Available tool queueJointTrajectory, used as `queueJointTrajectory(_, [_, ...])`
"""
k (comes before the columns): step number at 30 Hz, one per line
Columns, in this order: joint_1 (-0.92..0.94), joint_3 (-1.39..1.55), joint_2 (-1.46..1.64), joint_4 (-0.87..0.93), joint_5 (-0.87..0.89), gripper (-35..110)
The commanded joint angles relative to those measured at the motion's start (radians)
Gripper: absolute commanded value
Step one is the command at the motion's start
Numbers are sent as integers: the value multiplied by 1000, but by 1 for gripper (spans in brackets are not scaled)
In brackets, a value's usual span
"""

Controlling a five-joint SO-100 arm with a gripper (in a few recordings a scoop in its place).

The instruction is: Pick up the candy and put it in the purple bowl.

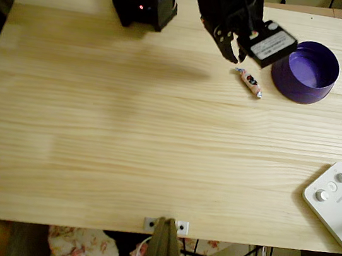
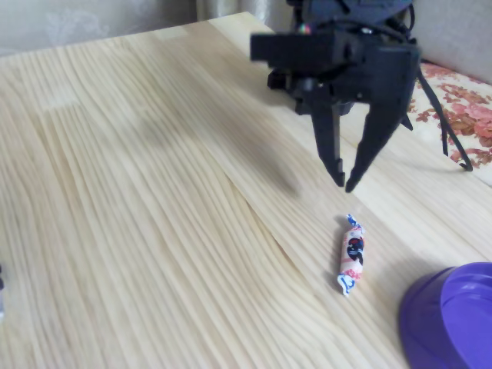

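Now, per both views:
Worktop (image 1: 126, 128): pale wood planks, grain running left-right in overhead view.
Arm: black; base w/ a small red light at upper centre-left of overhead view, body reaching toward upper right.
Gripper (image 2: 343, 183): black, two tapered fingers pointing down in fixed view, wide apart near the wrist and converging at the tips, a narrow gap still betw. them; nothing held. In overhead view the gripper (image 1: 237, 56) sits upper centre-right, just left of a white label on the arm.
Gripper vs candy: tips hang above the worktop, near the candy's upper end in both views, apart from it, no contact seen.
Candy (image 2: 353, 254): lies flat on the worktop, lower right-centre of fixed view; pinkish-white wrapper, dark/red spot mid-body, twisted ends w/ a bit of blue. In overhead view candy (image 1: 250, 82) lies diagonally, upper-left to lower-right.
Purple bowl (image 1: 320, 84): upper right of overhead view, upright, open side up, inside bare. In fixed view only its rim & part of the wall show at lower right corner (image 2: 438, 307).
Candy vs bowl: candy just left of the bowl in both views, not touching, outside it.
White device (image 1: 336, 202): lower right edge of overhead view, flat, w/ round knobs; well apart from candy & bowl.
Metal bracket (image 1: 166, 225): bottom-centre edge of worktop, overhead view.
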Motion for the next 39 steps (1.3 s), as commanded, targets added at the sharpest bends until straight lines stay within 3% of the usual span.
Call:
queueJointTrajectory(1, [-26, -118, -31, 5, -15, 6])
queueJointTrajectory(18, [-32, -376, -411, -5, 107, 11])
queueJointTrajectory(26, [-55, -380, -431, -9, 144, 19])
queueJointTrajectory(39, [-77, -436, -543, -40, 143, 19])
